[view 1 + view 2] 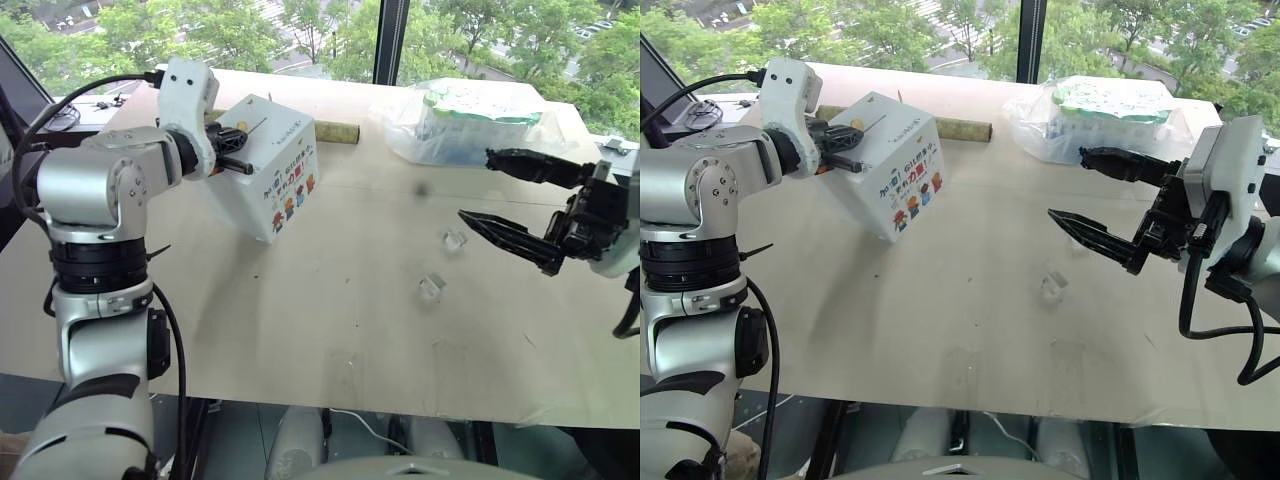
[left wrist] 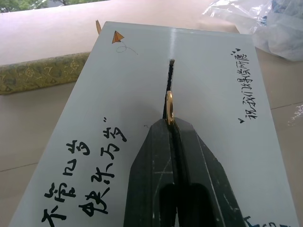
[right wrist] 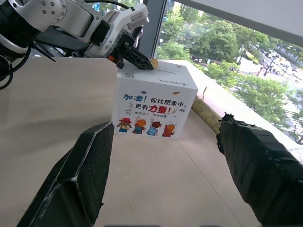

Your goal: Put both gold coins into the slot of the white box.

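Left wrist view showed the left gripper (image 2: 170, 124) pinched tight on a gold coin (image 2: 169, 108) held edge-on at the near end of the slot (image 2: 169, 78) in the white box (image 1: 268, 166), which stood at the far left of the table (image 1: 330, 330). Part of the coin was hidden between the fingers. Farther right lay a clear bag (image 1: 470, 120) of white-green packs, their number hard to make out. Two small clear casings (image 1: 433, 287) lay near the right gripper (image 1: 495, 190), spread wide and empty.
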Robot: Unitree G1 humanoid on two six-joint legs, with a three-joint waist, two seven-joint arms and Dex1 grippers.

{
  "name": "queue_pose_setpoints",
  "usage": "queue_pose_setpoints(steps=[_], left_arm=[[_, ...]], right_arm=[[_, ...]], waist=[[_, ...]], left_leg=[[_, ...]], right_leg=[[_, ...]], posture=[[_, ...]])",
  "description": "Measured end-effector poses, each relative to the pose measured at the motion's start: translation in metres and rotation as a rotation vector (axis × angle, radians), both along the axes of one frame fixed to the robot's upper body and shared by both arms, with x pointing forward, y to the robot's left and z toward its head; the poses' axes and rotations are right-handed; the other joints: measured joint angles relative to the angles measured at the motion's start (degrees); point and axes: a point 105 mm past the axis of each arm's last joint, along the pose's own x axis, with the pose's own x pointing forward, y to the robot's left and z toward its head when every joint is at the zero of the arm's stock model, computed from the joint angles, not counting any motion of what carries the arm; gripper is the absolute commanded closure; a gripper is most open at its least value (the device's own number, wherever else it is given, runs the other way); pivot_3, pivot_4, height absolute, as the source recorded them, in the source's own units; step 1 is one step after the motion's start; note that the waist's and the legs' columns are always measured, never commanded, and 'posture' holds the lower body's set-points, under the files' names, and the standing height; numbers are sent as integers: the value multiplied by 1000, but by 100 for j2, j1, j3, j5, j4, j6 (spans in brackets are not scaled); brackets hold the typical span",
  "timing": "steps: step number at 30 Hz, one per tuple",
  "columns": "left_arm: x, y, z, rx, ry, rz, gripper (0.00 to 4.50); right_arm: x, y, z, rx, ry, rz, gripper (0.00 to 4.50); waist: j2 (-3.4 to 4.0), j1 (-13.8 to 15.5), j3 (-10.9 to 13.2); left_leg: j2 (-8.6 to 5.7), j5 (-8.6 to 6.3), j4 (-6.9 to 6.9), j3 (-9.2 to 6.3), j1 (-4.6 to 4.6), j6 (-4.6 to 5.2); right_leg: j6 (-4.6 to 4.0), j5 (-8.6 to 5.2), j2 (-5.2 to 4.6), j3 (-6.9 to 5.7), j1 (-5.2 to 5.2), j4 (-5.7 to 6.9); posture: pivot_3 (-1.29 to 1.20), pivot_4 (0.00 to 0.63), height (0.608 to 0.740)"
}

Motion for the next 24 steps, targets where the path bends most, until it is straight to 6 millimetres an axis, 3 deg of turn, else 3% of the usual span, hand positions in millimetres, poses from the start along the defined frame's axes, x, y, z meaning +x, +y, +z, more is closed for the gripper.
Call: queue_pose_setpoints(steps=[24], left_arm=[[-1,2,-1,4,8,3,4500]], right_arm=[[8,17,10,-15,-25,11,702]], waist=[[0,-6,0]], left_leg=[[0,0,1,2,2,0]], right_leg=[[0,0,0,1,0,1]], posture=[[0,150,740]])
